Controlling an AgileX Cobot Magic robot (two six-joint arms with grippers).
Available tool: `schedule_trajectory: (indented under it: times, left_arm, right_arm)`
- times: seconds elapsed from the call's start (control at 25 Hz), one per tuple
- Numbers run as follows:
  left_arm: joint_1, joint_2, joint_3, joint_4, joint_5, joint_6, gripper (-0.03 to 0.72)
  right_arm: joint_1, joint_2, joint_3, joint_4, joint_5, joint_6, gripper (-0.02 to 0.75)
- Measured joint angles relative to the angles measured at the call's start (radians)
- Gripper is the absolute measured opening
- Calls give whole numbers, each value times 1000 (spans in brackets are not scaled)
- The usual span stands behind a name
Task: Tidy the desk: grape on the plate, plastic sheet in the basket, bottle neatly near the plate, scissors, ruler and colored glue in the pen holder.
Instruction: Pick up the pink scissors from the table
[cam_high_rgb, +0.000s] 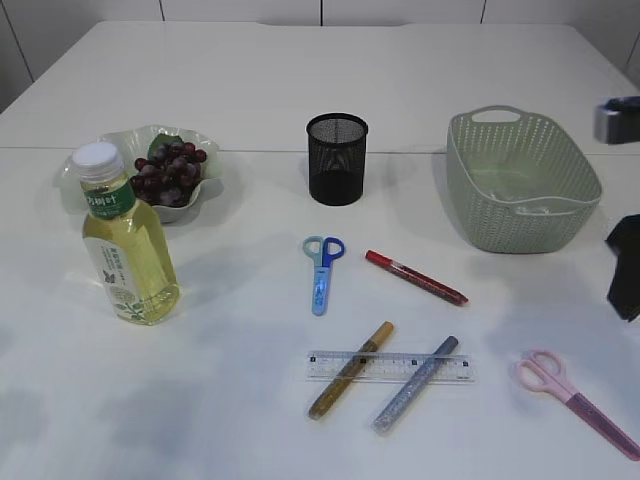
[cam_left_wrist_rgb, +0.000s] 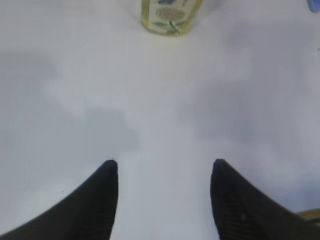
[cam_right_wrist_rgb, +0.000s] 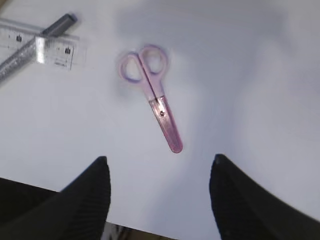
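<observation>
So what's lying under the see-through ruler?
Two glue pens lie under the ruler: the gold glitter glue pen and the silver glitter glue pen. Both cross beneath it, showing through the clear plastic. Nothing else appears there.

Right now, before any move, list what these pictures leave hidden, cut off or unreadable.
- Bottle: left wrist view shows only its base; the top edge cuts the rest.
- Bottle label text, exterior view: too small to read.
- Basket floor, exterior view: the near wall hides part, so a plastic sheet inside cannot be confirmed.
- Pen holder contents, exterior view: dark mesh hides the inside.
- Ruler: right wrist view cuts it at the left edge.
- Right arm, exterior view: only dark parts at the right edge.
</observation>
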Motion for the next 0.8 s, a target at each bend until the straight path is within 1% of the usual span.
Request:
schedule_trajectory:
  times: [0.08,0.2,0.36,0.48,0.8]
  left_arm:
    - [0,23,-23,-29,67,23,421]
    - [0,56,-42,-62,153,81,417]
    - [0,95,-46,-69,218,105,417]
    - [0,103,-46,-71,227,107,417]
    - [0,103,-46,-73,237,107,417]
  right_arm:
    - [74,27,12,-48,-20,0,492]
    - [135,76,32,-80,-74,0,492]
    - [143,141,64,-92,-125,2,492]
    - [143,167,103,-115,-177,2,492]
    - [143,234,221,-119,-353,-23,491]
